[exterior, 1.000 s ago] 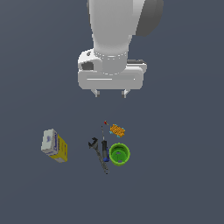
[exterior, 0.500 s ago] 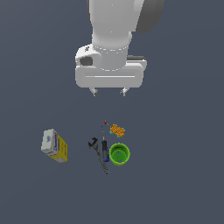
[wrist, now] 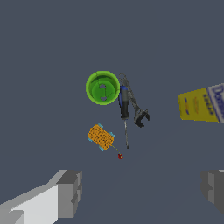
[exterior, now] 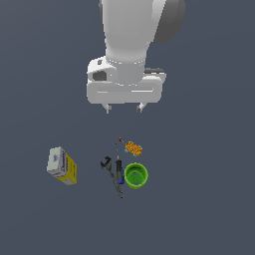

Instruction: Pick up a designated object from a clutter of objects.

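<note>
While I watch the exterior view, the pincer [exterior: 123, 107] hangs in the upper middle of the frame, fingers apart with nothing between them, well above the clutter. Target is the orange ridged block [exterior: 133, 148], teal bits at its corners, sitting just below centre of that frame on the dark grey table [exterior: 209, 199]. It lies below the pincer's fingertips in the picture, slightly toward the exterior view's right, and clear of them. Just below it in the frame is the green cup [exterior: 135, 175], upright, mouth facing the camera; near the block, and I see a small gap between them. Beside the cup on the exterior view's left lies the blue-handled screwdriver [exterior: 119, 171], its thin shaft pointing up the frame next to the block. Black wrench lies against the screwdriver on that same side; I cannot tell if they touch. Yellow-and-white box [exterior: 62, 166] sits well apart at the left of the frame. Wrist view agrees: two grey fingers [wrist: 69, 193] at the lower corners of the frame, wide apart, with the block [wrist: 100, 136] in mid-frame, cup [wrist: 103, 87] beyond it, screwdriver [wrist: 124, 103] and wrench [wrist: 141, 116] beside it, box [wrist: 201, 104] cut off by the frame's right edge.
</note>
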Motion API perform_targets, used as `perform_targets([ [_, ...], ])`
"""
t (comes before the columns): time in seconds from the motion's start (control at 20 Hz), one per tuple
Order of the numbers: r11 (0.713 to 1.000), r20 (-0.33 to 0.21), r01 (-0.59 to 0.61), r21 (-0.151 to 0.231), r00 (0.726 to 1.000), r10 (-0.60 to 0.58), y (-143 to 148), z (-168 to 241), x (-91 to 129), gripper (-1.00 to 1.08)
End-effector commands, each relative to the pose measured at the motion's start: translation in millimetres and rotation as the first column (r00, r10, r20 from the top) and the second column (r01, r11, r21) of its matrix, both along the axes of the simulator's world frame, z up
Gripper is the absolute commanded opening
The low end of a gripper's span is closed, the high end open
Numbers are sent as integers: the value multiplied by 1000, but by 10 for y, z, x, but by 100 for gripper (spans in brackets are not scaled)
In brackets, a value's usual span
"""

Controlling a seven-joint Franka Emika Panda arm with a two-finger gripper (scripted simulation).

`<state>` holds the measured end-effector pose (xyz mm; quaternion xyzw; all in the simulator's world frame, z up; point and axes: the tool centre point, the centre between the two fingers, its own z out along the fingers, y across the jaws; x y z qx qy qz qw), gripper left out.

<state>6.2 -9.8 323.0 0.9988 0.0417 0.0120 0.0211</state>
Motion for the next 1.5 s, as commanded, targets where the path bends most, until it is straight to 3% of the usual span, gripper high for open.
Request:
perform_targets([
  [0.0, 1000, -3, -27, -1, 1000, 27, 1, -86, 8, 100],
  [0.4, 985, -13, -173, -2, 985, 173, 11, -534, 30, 100],
  [0.7, 945, -23, -327, 1, 945, 327, 28, -1010, 5, 100],
  [1.05, 865, -31, -501, 11, 865, 501, 59, -1561, -90, 100],
  [1.45, 742, -32, -670, 26, 741, 670, 107, -2129, -270, 100],
])
